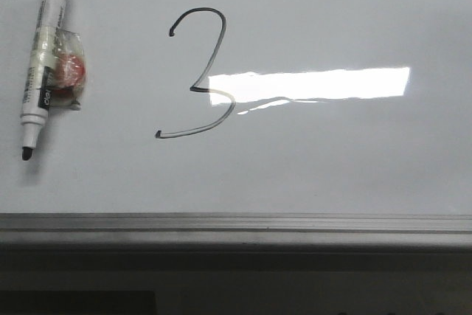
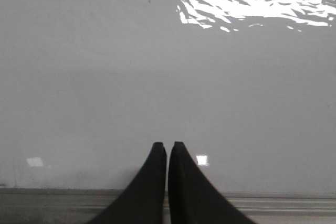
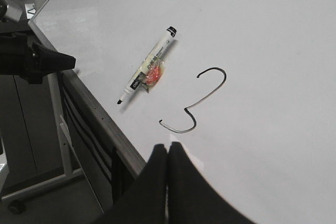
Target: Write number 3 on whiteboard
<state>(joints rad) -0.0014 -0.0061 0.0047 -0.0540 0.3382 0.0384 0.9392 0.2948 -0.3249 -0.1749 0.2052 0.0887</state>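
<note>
Left pincer (image 2: 167, 145) and right pincer (image 3: 167, 148), both clenched and grasping nothing, hang above the whiteboard (image 1: 346, 160) near its grey frame strip (image 1: 236, 225). The number 3 (image 1: 199, 71) stands mid-board; an uncapped marker (image 1: 43, 60) lies to its left, apart.

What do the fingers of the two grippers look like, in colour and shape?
Both the left gripper and the right gripper have two plain matt black fingers, broad at the base and curving to narrow, blunt tips. No cables or markings show on them.
</note>
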